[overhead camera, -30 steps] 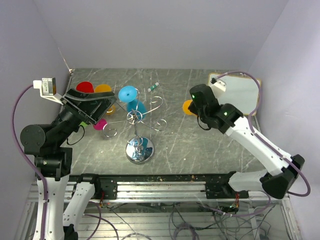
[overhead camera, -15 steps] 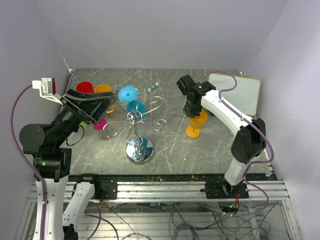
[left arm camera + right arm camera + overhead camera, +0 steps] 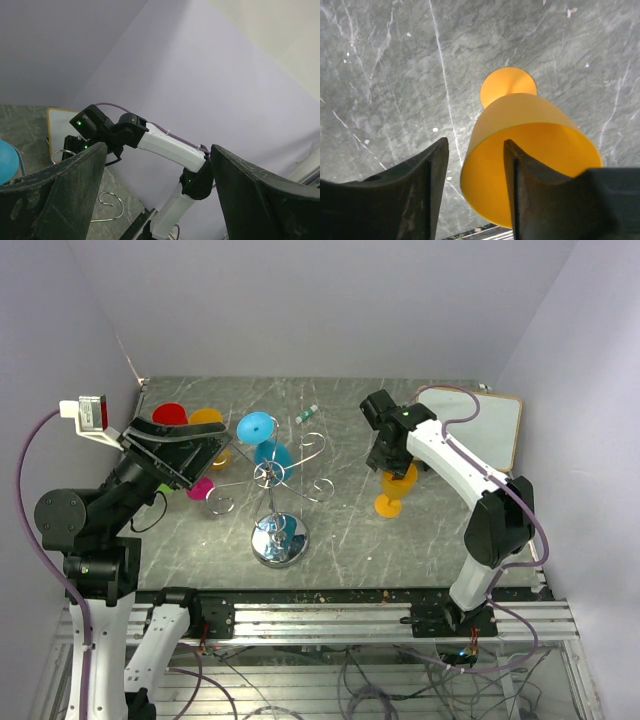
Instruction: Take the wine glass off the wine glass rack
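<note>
The chrome wine glass rack [image 3: 280,540] stands mid-table on its round mirrored base, its curled hooks [image 3: 112,205] spreading from a thin post. An orange wine glass [image 3: 393,487] stands upright on the table to the rack's right. My right gripper [image 3: 390,462] hangs over it, open. In the right wrist view the orange wine glass [image 3: 530,115] has its rim wall between the jaws of the right gripper [image 3: 475,145], one finger inside the cup, one outside, neither pressing it. My left gripper [image 3: 205,460] is raised left of the rack; in its wrist view the left gripper [image 3: 159,147] is wide open, empty.
A blue glass [image 3: 262,430] is on the rack; a red one [image 3: 170,413], another orange one [image 3: 207,417] and a pink one [image 3: 198,488] stand on the table left of it. A framed white board [image 3: 490,425] lies at the back right. A small marker [image 3: 307,414] lies behind the rack.
My right arm swung over and brought the orange wine glass down onto the table right of the rack. Its jaws have then parted off the rim. The left arm stayed put.
</note>
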